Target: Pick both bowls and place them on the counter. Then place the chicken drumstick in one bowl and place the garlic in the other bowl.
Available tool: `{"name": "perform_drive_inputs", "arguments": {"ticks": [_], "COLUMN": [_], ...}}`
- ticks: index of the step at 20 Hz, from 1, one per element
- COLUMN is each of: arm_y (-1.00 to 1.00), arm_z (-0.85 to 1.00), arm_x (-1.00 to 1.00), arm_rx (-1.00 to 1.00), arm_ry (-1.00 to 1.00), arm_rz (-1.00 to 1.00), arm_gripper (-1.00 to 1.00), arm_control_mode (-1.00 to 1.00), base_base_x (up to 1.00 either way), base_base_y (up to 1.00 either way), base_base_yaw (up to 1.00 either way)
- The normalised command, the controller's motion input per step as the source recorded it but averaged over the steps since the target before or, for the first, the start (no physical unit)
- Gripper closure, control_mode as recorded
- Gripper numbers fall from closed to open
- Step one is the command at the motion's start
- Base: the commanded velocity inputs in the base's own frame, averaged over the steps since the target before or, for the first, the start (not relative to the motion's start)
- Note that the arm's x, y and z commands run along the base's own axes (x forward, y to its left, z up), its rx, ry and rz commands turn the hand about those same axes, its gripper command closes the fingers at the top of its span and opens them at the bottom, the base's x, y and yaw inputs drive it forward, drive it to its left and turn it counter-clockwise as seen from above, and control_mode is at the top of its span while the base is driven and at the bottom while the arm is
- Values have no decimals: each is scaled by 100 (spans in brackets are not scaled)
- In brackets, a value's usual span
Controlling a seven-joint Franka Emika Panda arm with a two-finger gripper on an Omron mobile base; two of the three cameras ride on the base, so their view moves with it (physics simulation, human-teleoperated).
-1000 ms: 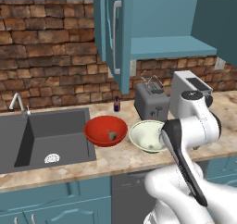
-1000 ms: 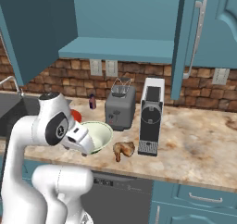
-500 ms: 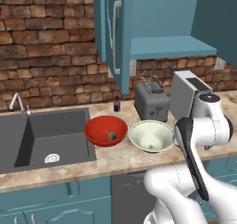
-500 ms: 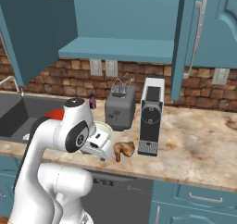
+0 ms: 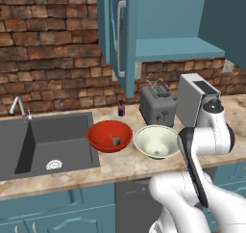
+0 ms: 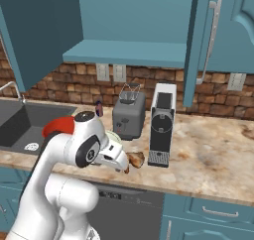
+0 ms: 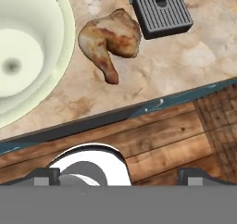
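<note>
The pale cream-green bowl (image 5: pixel 156 141) and the red bowl (image 5: pixel 109 135) stand side by side on the counter (image 5: pixel 120 165). The garlic (image 5: pixel 116 140) lies inside the red bowl. The chicken drumstick (image 7: pixel 111 40) lies on the counter (image 7: pixel 185 63) between the cream-green bowl (image 7: pixel 28 47) and the coffee machine's drip tray. My gripper (image 7: pixel 119 176) hangs open above the counter's front edge, with nothing between its fingertips (image 7: pixel 45 174); the drumstick is a short way beyond them. From the right base view the gripper (image 6: pixel 125 168) sits just left of the drumstick (image 6: pixel 135 159).
A toaster (image 5: pixel 156 105) and a grey coffee machine (image 6: pixel 161 122) stand behind the bowls, its drip tray (image 7: pixel 162 14) close to the drumstick. A small dark purple bottle (image 5: pixel 121 109) stands by the brick wall. The sink (image 5: pixel 48 140) lies left. An open cabinet door (image 5: pixel 120 34) hangs overhead.
My arm has swung right, from over the cream-green bowl toward the drumstick at the counter's front. The jaws stayed open. Bowls, garlic and drumstick have not moved.
</note>
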Motion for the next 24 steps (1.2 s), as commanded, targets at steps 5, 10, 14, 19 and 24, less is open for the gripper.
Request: {"name": "perform_drive_inputs", "arguments": {"ticks": [5,10,14,19,24], "arm_y": [-18,-23,-8,0,4], "arm_z": [-41,-49,-40,-32,-26], "arm_x": [31,37,51,45,24], "arm_rx": [0,0,0,0,-1], "arm_ry": [0,0,0,0,0], "arm_rz": [9,11,10,6,0], "arm_gripper": [-100,-100,-100,-100,-100], "arm_control_mode": [-100,-100,-100,-100,-100], "base_base_x": [0,0,0,0,0], "base_base_y": [0,0,0,0,0], "base_base_yaw": [0,0,0,0,0]}}
